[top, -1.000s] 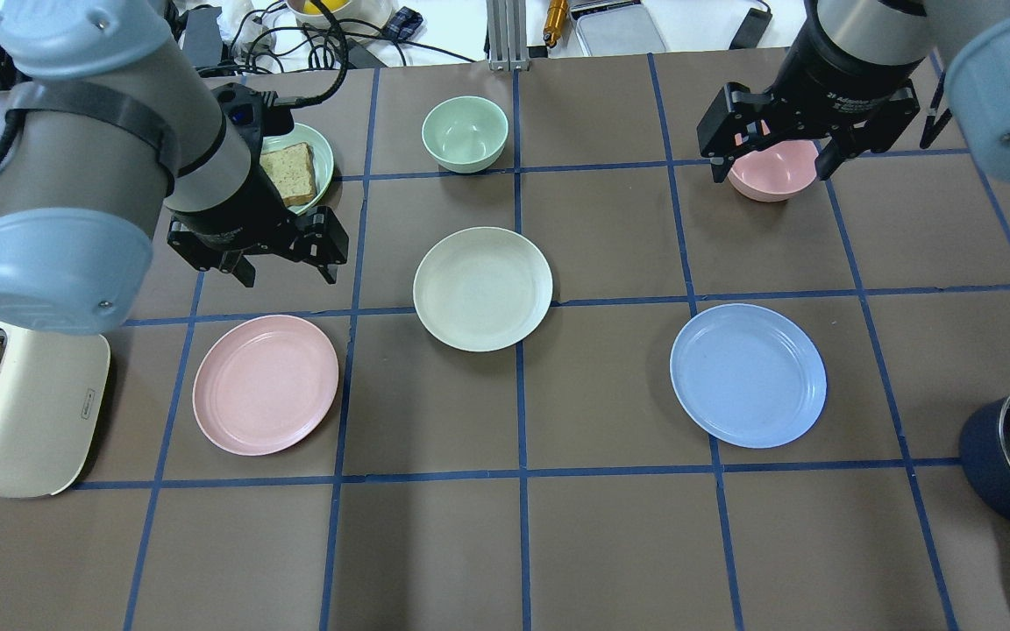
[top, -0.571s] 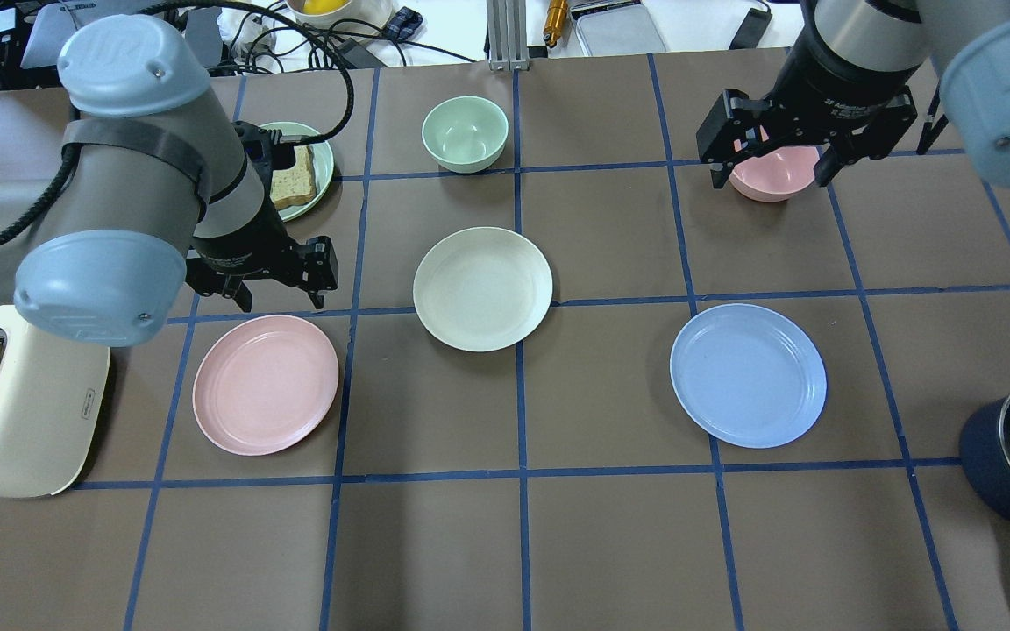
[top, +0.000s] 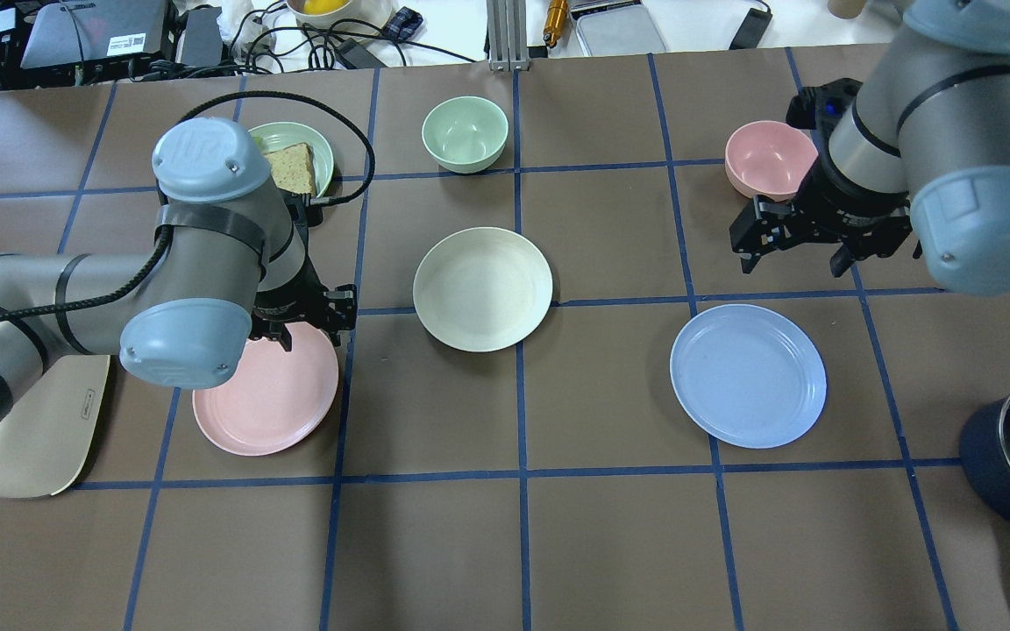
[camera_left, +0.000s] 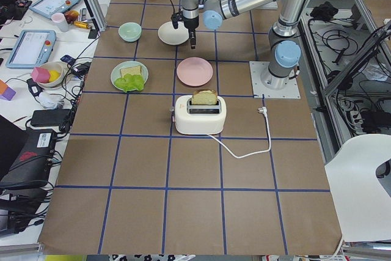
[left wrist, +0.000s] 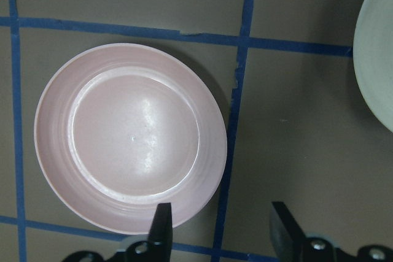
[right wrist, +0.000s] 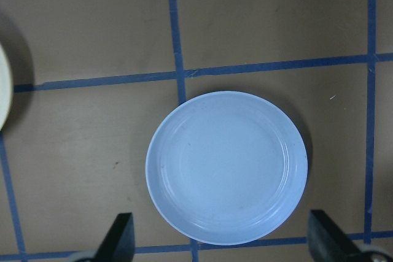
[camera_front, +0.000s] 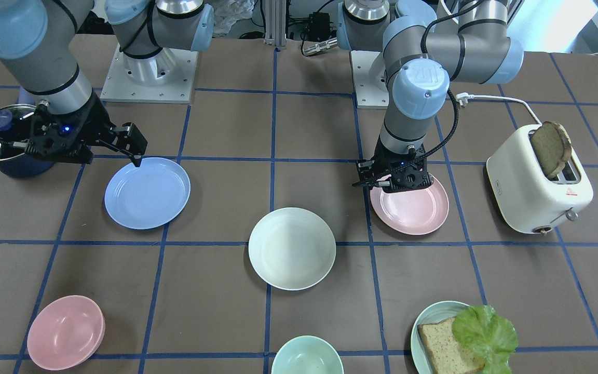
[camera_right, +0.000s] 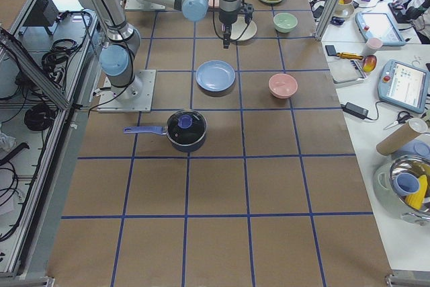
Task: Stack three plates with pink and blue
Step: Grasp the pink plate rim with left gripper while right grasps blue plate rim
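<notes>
Brown matting (top: 610, 543) taped into blue squares covers the table. The 3 plates lie flat and well apart: the pink plate (top: 281, 403) on the left, the cream-white plate (top: 482, 289) in the middle and a little farther out, and the light blue plate (top: 748, 375) on the right.

The left gripper (left wrist: 220, 213) hangs over the pink plate's rim with its fingers parted and empty, 1 finger above the rim and the other above the mat beside it. The right gripper (top: 793, 257) hovers by the blue plate, fingers spread wide, holding nothing.

A toaster (camera_front: 538, 187) with 1 bread slice stands just left of the pink plate. A pink bowl (top: 770, 158) sits beyond the right gripper. At the far side are a green bowl (top: 464, 131) and a teal plate (camera_front: 423, 322) of bread and lettuce. A lidded saucepan (camera_right: 186, 129) stands at the right edge.
</notes>
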### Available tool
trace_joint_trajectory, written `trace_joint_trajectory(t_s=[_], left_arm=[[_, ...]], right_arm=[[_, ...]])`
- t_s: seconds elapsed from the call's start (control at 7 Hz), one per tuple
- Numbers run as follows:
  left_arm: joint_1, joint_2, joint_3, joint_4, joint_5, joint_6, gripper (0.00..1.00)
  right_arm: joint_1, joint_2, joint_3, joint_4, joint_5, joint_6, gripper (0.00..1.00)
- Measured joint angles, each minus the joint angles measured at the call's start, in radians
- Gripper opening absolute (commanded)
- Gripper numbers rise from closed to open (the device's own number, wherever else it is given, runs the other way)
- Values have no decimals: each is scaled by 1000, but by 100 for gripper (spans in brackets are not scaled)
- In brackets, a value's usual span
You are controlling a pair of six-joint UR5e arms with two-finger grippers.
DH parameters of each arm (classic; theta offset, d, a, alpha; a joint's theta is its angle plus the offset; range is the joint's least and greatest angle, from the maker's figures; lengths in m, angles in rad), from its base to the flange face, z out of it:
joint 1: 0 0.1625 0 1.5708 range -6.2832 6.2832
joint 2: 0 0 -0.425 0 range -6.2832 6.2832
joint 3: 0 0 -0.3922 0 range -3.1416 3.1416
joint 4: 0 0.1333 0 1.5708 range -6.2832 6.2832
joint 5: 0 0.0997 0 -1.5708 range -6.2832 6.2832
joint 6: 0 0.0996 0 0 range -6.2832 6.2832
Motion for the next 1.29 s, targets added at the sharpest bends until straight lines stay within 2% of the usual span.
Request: trace_joint_trajectory(t_s=[0.29,0.57,1.0,1.14,1.29], left_arm=[[0,-37,-23,54,2,-2,46],[-1,-69,-26,62,0,-12,46],[-2,-108,-26,73,2,-27,42],[-2,-119,-26,79,3,-27,41],[-2,-130,-26,83,4,-27,38]], right_arm=[[-104,15,172,-212,7,-116,98],[-156,103,235,-348,11,-195,91],[-241,198,259,-399,52,-285,79],[-249,202,276,-402,63,-293,65],[-252,205,288,-402,66,-297,63]])
